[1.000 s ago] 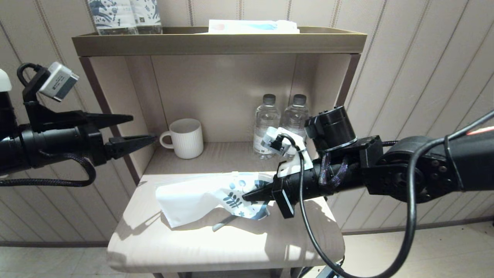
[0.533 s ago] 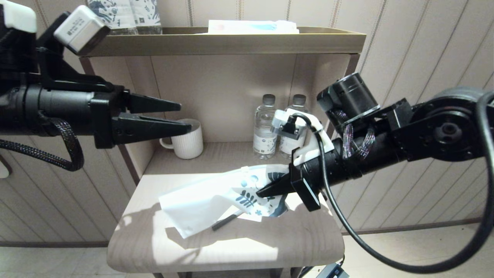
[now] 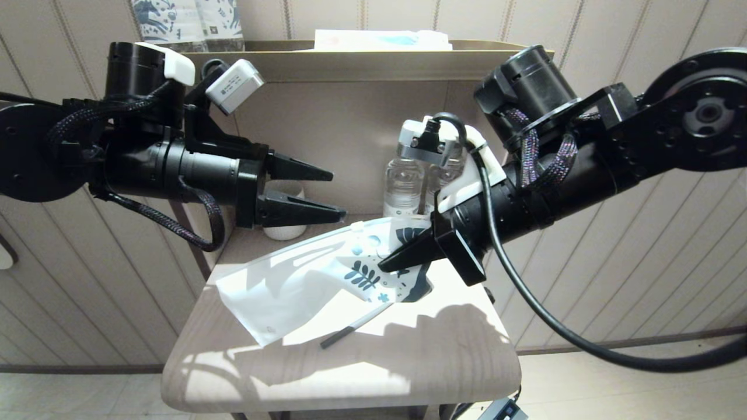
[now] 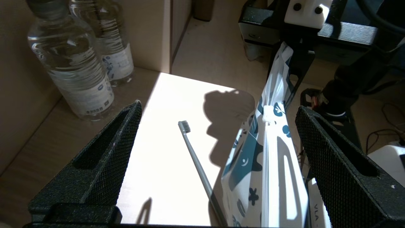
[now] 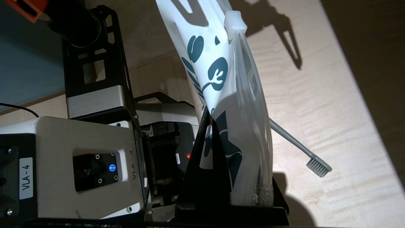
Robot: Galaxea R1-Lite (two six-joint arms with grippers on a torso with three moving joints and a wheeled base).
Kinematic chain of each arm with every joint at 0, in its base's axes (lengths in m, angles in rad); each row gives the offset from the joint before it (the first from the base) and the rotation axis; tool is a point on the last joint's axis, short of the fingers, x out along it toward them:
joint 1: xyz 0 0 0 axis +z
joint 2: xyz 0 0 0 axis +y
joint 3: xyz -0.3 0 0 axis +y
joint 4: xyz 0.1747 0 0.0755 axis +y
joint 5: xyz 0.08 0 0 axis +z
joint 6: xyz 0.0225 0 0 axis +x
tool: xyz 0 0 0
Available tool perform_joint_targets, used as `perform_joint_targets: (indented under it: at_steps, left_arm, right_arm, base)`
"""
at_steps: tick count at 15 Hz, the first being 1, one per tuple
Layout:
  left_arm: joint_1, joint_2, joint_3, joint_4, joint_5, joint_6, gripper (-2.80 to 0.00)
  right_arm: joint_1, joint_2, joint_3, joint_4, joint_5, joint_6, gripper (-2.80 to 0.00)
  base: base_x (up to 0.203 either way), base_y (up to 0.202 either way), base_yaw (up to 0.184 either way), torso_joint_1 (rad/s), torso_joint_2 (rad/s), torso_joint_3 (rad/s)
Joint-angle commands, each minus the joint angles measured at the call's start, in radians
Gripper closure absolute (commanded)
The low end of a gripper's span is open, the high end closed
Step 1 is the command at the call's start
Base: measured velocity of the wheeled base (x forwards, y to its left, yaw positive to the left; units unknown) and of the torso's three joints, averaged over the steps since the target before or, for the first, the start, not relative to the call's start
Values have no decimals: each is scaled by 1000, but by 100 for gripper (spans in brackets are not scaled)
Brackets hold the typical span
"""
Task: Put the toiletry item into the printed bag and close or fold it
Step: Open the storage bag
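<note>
My right gripper [image 3: 388, 265] is shut on the printed bag [image 3: 315, 274] at its leaf-printed end, which it holds raised off the table. The bag's white end trails down to the tabletop at the left. In the right wrist view the bag [image 5: 227, 88] hangs from the right gripper [image 5: 221, 133], its zip slider uppermost. The grey toothbrush [image 3: 350, 329] lies on the table outside the bag, with one end under it. My left gripper [image 3: 335, 195] hovers open just above the bag's zip edge. From the left wrist, the toothbrush [image 4: 196, 158] and the bag [image 4: 272, 164] both lie between the spread fingers of the left gripper [image 4: 219, 106].
Two water bottles [image 3: 402, 186] stand at the back of the shelf niche, and a white mug [image 3: 284, 230] is mostly hidden behind my left gripper. The top tray [image 3: 362, 64] carries blue-patterned packages [image 3: 187, 23] and a flat packet [image 3: 379, 39]. The table's front edge [image 3: 338, 391] is rounded.
Both arms have risen. The right gripper lifted the bag's printed end, uncovering more of the toothbrush. The left gripper swung rightward to the bag's zip edge.
</note>
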Motion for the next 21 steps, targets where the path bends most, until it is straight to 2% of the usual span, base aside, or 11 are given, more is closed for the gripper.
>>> perform_joint_targets:
  at_steps: [1, 3, 21]
  left_arm:
    - [-10, 6, 31, -8, -3, 10, -280]
    - [-10, -6, 36, -10, -6, 7, -280]
    - [-10, 1, 53, -25, -14, 31, -280]
  right_arm:
    - [35, 2, 20, 1, -3, 3, 0]
    - [61, -4, 21, -1, -35, 4, 0]
    - [33, 54, -54, -19, -35, 4, 0]
  base:
    - [0, 0, 0, 0, 0, 0]
    - [0, 0, 0, 0, 0, 0]
    - [0, 0, 0, 0, 0, 0]
